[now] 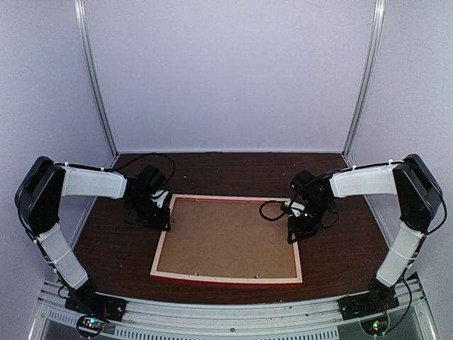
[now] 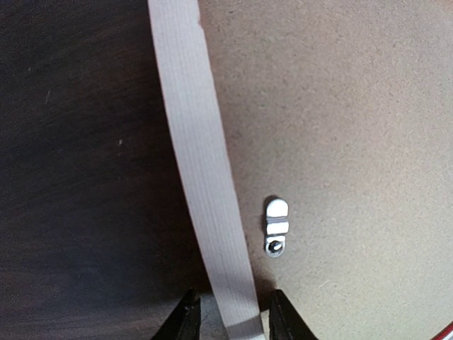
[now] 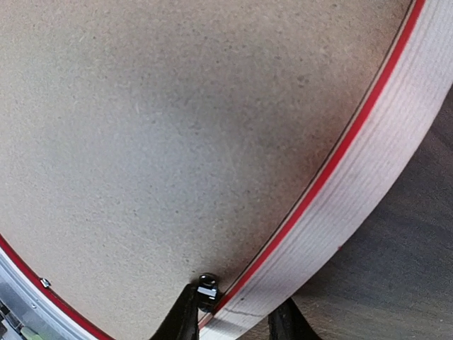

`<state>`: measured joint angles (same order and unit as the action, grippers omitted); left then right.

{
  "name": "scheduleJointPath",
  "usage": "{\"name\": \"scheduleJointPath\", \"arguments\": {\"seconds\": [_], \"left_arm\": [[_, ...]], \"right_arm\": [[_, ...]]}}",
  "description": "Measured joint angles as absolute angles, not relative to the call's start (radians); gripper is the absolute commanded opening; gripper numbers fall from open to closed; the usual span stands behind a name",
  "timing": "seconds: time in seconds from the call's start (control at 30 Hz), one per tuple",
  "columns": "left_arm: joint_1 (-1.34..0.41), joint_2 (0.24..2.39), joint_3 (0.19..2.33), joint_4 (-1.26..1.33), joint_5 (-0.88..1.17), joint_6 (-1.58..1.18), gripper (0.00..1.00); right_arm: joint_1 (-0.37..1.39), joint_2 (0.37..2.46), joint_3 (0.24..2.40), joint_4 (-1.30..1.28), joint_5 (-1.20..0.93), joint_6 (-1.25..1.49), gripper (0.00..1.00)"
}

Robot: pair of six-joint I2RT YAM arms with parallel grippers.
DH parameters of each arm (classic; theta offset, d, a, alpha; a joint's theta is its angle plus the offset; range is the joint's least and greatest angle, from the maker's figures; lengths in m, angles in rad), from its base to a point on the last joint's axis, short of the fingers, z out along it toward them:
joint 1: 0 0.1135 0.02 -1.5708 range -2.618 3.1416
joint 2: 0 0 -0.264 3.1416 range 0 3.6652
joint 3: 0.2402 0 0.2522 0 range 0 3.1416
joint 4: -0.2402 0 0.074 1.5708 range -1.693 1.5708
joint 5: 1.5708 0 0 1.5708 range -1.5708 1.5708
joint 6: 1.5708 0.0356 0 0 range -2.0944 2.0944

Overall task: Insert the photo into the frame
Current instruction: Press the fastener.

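The large, thin, rectangular wooden picture frame (image 1: 228, 278) lies face down in the middle of the dark brown wooden table (image 1: 340, 273). Its pale bare back is up, and a plain brown fibreboard backing board (image 1: 226, 237) fills it. It looks light but long and liable to twist if raised by one side, so the two side rails seem the sensible holds (a small silver metal turn clip (image 2: 275, 228) sits just inside the left one). The left gripper (image 2: 232, 313) straddles the left rail with thin dark gaps beside its fingers, so I cannot tell whether it pinches. The right gripper (image 3: 239, 315) appears closed on the right rail. The photo is nowhere visible, perhaps hidden under the board.
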<state>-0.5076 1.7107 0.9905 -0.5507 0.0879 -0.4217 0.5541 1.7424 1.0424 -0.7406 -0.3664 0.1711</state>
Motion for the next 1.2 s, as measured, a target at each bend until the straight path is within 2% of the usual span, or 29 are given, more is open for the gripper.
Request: {"name": "scheduleJointPath", "arguments": {"seconds": [0.3, 0.37, 0.47, 0.63, 0.8, 0.93, 1.1, 1.2], "left_arm": [[-0.508, 1.711, 0.990, -0.551, 0.088, -0.422, 0.35], [-0.508, 1.711, 0.990, -0.551, 0.088, -0.422, 0.35], [-0.508, 1.711, 0.990, -0.551, 0.088, -0.422, 0.35], [-0.508, 1.707, 0.987, -0.552, 0.088, -0.424, 0.35], [-0.508, 1.702, 0.984, -0.553, 0.085, -0.429, 0.35], [-0.508, 1.702, 0.984, -0.553, 0.083, -0.430, 0.35], [-0.508, 1.702, 0.984, -0.554, 0.083, -0.431, 0.35], [-0.508, 1.702, 0.984, -0.554, 0.083, -0.432, 0.35]], "right_arm": [[0.554, 1.742, 1.044, -0.745, -0.366, 0.194, 0.09], [0.554, 1.742, 1.045, -0.747, -0.366, 0.194, 0.08], [0.548, 1.747, 1.051, -0.753, -0.367, 0.194, 0.13], [0.526, 1.757, 1.063, -0.745, -0.395, 0.194, 0.36], [0.514, 1.775, 1.077, -0.728, -0.439, 0.191, 0.44], [0.512, 1.781, 1.084, -0.721, -0.458, 0.193, 0.43], [0.492, 1.786, 1.092, -0.717, -0.471, 0.204, 0.34], [0.477, 1.788, 1.095, -0.711, -0.478, 0.213, 0.32]]}}
